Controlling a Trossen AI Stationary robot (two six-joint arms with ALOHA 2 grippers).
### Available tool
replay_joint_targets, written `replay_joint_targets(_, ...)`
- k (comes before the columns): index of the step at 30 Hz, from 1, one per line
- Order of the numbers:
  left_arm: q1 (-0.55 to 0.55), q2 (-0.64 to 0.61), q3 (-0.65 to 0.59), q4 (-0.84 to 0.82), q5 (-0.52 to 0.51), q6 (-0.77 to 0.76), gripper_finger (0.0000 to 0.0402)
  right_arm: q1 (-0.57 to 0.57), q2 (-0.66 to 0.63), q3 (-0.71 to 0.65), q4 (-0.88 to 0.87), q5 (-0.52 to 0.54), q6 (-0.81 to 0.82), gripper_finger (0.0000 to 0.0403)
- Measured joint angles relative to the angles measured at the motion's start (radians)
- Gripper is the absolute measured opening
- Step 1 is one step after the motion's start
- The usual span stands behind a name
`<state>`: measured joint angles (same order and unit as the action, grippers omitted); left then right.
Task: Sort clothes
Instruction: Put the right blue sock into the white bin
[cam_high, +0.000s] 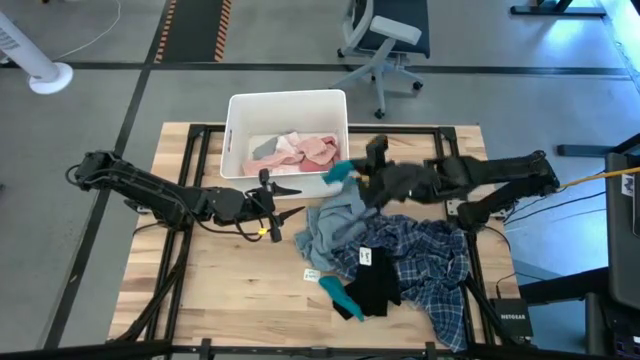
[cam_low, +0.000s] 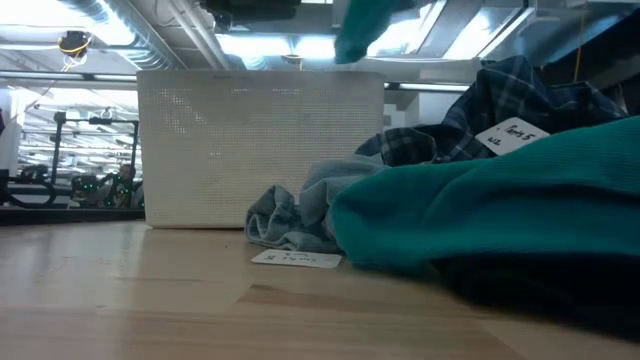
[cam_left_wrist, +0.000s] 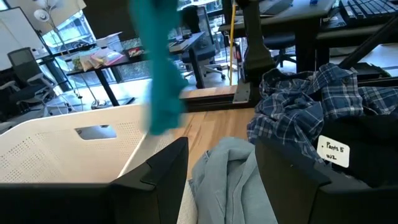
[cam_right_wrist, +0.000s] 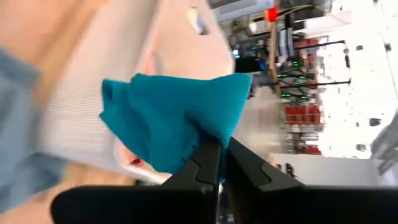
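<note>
My right tool pinches a teal piece (thin corner grip) beside the bin; it may slip short.

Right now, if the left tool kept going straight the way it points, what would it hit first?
Probably something on the right arm's side: the grey-blue top lies well below the open left tool's path, between its fingers in the wrist view. The plaid shirt lies beyond; depth is uncertain.

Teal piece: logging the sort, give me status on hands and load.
Right hand shut on teal piece, beside the white bin rim. Left hand open, empty, near grey-blue top. Nothing blocking the bin.
</note>
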<state>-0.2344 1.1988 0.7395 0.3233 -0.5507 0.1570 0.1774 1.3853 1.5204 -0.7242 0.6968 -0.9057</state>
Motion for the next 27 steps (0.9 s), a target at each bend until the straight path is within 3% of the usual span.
replay_joint_targets(8,0.000,0.000,0.000,0.000,0.000,0.000,0.0182,-0.203,0.001,0.000,0.189,-0.134,-0.115,0.0027)
replay_joint_targets(19,0.000,0.000,0.000,0.000,0.000,0.000,0.0182,-0.353,0.046,-0.001,0.209,-0.406,-0.086,0.0028)
replay_joint_targets(27,0.000,0.000,0.000,0.000,0.000,-0.001,0.0182,-0.362,0.161,-0.001,0.199,-0.403,-0.048,0.0036)
